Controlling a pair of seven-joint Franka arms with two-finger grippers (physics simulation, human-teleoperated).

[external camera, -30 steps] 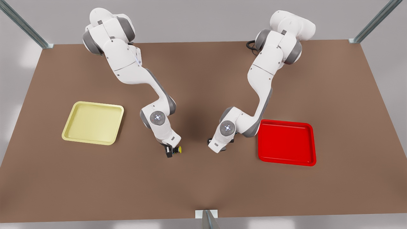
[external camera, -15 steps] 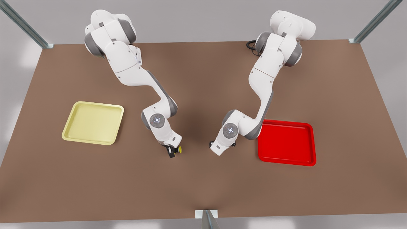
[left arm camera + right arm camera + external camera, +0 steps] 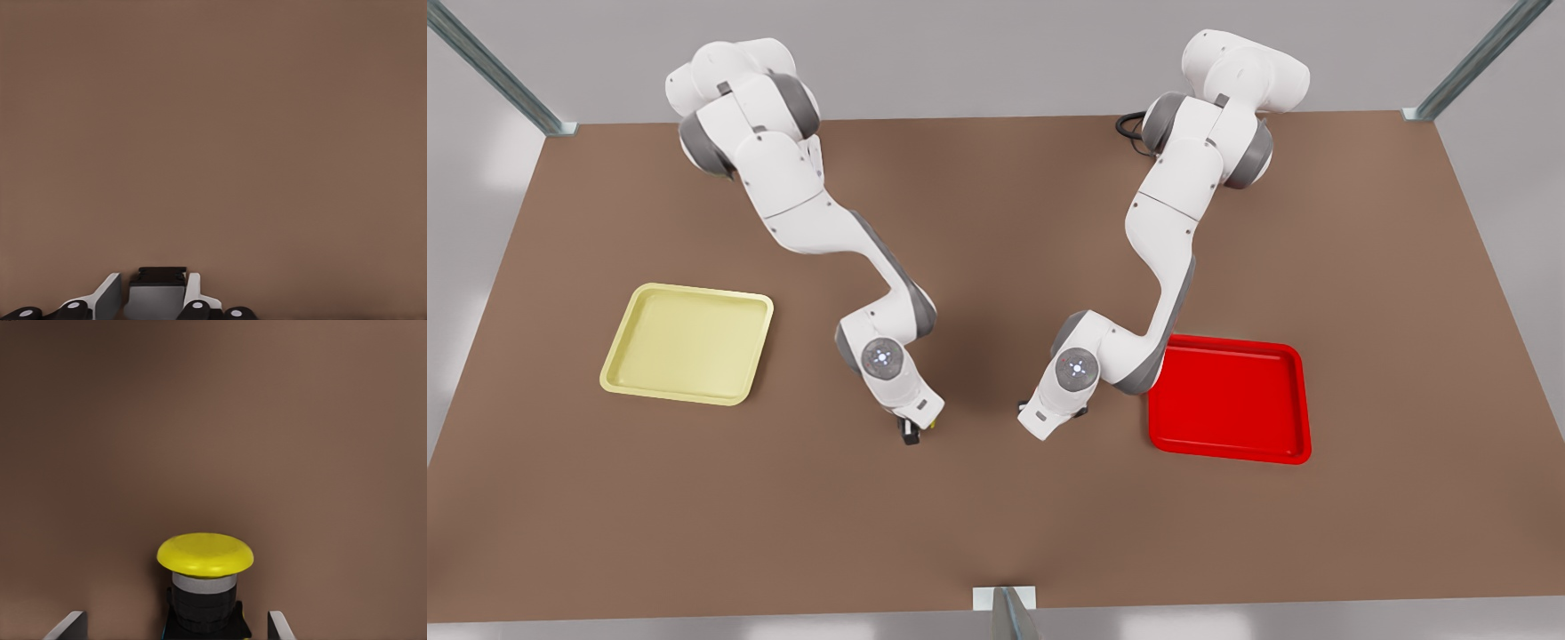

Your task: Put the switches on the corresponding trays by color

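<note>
The yellow switch (image 3: 205, 563) lies on its side on the brown table, its round cap on a dark body, between the wide-apart fingers of my open right gripper (image 3: 173, 628). In the front view that gripper (image 3: 911, 433) is on the arm at the front view's left, and a sliver of the yellow switch (image 3: 932, 424) shows beside it. My left gripper (image 3: 152, 285) is shut on a dark grey blocky switch body (image 3: 157, 297) whose cap is hidden. That arm's hand (image 3: 1042, 411) hangs left of the red tray (image 3: 1227, 400). The pale yellow tray (image 3: 687, 343) lies at the front view's left.
The brown table (image 3: 996, 533) stretches wide between and in front of the two trays. Metal frame posts (image 3: 1005, 613) stand at the table's corners and at the middle of its near edge.
The arm over the yellow switch has shifted a little to the front view's right, its wrist now covering most of the cap. The other arm's hand drifted slightly toward the red tray.
</note>
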